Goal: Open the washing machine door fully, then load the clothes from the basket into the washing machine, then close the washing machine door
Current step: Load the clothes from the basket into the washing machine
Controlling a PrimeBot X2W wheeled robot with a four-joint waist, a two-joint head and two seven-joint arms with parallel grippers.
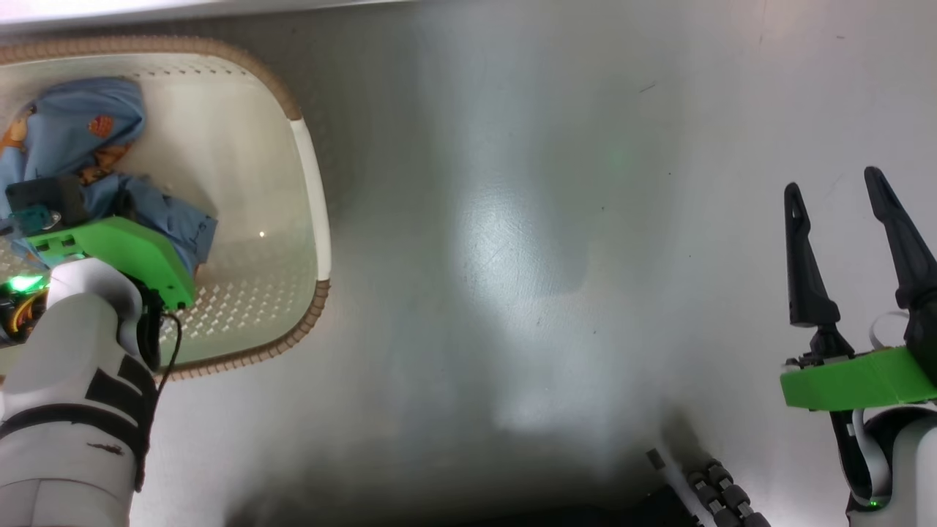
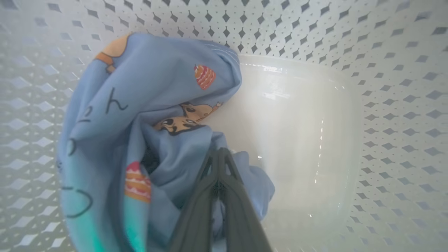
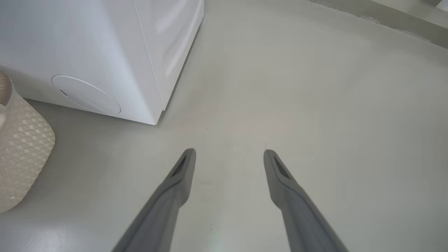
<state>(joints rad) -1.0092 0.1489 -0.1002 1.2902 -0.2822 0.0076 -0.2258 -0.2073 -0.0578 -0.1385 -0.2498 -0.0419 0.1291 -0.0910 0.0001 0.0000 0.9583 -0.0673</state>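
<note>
The clothes (image 1: 80,132) are a bundle of light blue fabric with orange prints, lying in the left part of the cream basket (image 1: 311,183). My left arm reaches down into the basket, and its green wrist mount covers the fingers in the head view. In the left wrist view my left gripper (image 2: 218,152) is shut, pinching a fold of the clothes (image 2: 150,87) near the basket's floor (image 2: 297,133). My right gripper (image 1: 834,187) hangs open and empty over the bare floor. The washing machine (image 3: 105,52) shows a white lower corner with its round cap (image 3: 85,95). The washing machine door is out of view.
Grey glossy floor (image 1: 556,241) spreads between the basket and my right arm. Part of my base with dark ribbed cabling (image 1: 721,490) shows at the bottom. The basket's outer wall (image 3: 21,154) stands just in front of the machine, left of my right gripper (image 3: 229,154).
</note>
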